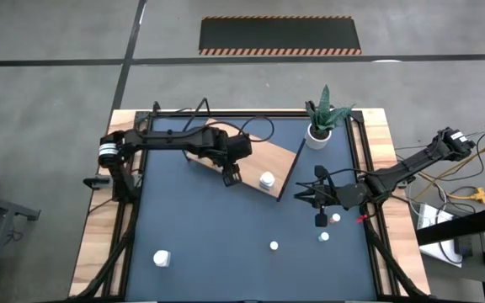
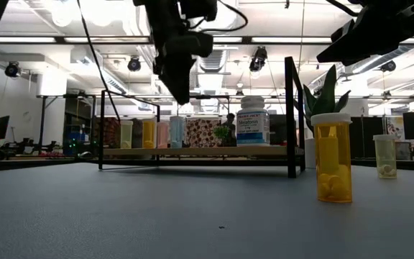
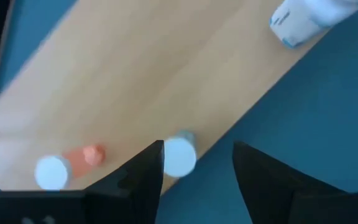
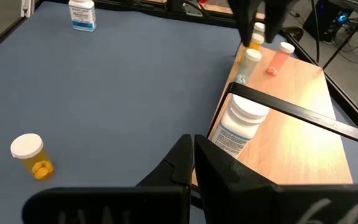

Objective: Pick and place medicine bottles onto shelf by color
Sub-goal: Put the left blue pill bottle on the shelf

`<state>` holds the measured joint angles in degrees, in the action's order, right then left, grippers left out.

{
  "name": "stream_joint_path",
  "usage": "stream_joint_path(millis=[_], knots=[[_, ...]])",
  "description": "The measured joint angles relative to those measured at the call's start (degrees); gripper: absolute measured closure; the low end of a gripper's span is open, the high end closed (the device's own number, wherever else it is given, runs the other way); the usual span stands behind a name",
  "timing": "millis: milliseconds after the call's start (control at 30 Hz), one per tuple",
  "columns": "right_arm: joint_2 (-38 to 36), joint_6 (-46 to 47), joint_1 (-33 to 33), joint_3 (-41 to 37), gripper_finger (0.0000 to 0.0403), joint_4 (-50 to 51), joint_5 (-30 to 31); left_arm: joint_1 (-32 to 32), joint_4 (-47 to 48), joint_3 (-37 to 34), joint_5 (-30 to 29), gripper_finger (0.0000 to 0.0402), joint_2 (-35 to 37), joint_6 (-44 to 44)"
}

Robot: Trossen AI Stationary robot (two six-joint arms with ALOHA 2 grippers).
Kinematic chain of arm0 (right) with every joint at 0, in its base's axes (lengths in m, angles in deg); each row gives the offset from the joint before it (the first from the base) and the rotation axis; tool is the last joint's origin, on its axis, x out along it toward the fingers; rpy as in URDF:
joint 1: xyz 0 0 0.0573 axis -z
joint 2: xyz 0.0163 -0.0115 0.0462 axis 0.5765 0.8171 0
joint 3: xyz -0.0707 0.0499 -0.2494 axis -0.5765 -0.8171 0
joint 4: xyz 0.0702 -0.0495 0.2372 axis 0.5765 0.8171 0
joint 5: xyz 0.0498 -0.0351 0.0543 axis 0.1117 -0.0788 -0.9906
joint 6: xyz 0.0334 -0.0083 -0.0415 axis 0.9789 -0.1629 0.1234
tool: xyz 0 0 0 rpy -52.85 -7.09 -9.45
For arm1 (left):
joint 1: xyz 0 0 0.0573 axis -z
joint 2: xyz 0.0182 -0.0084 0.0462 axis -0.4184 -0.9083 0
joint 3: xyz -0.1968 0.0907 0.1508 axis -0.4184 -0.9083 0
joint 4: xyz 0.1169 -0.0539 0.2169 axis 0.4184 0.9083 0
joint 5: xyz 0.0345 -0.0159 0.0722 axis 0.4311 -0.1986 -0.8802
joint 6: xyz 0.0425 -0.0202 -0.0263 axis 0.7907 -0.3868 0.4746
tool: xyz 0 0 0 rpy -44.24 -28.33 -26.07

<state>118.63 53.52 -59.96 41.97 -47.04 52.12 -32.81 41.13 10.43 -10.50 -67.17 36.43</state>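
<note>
The shelf (image 1: 247, 160) is a light-brown board in a black frame, lying slantwise at the table's far middle. Several small bottles stand in a row on it (image 2: 149, 134), and a big white bottle (image 1: 266, 179) stands near its right end. My left gripper (image 3: 197, 174) is open and empty above the shelf's near edge, over a white-capped bluish bottle (image 3: 180, 155) that stands beside a pink one (image 3: 82, 155). My right gripper (image 4: 194, 155) is shut and empty, raised above the table's right part (image 1: 319, 217). An orange bottle (image 2: 333, 158) and a pale one (image 2: 384, 156) stand on the table.
A white pot with a green plant (image 1: 318, 126) stands at the far right by the shelf's end. A big white bottle (image 1: 161, 257) stands at the near left. Small bottles stand at the near right (image 1: 274, 246), (image 1: 324, 237), (image 1: 336, 217). Wooden rails edge the table's sides (image 1: 99, 236).
</note>
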Motion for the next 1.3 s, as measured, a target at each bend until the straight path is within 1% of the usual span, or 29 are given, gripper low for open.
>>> stream_joint_path(millis=[133,367,500,633,767,1033,1300], knots=[[0.00,0.00,-0.02,0.00,0.0394,0.16,0.02,-0.07,-1.28,-0.15,-0.10,0.0247,0.60,2.94],[0.01,0.02,0.00,0.00,0.0394,0.08,0.02,1.90,-4.32,-0.22,-0.33,0.0316,0.94,3.50],[0.00,0.04,0.00,0.00,0.0394,0.07,0.01,2.22,-4.18,-1.39,-2.72,0.0349,0.98,4.62],[0.00,0.81,0.00,0.00,0.0394,0.07,0.02,2.07,-3.93,-3.68,-5.08,0.0370,0.98,4.55],[0.00,0.87,-0.01,0.00,0.0394,0.07,0.02,2.08,-4.67,-5.02,-7.83,0.0382,0.98,4.52],[0.00,0.87,-0.01,0.00,0.0394,0.07,0.02,1.92,-6.78,-7.64,-9.33,0.0384,0.96,4.73],[0.00,0.83,-0.02,0.00,0.0394,0.09,0.02,1.81,-6.71,-7.72,-9.44,0.0384,0.96,4.49]])
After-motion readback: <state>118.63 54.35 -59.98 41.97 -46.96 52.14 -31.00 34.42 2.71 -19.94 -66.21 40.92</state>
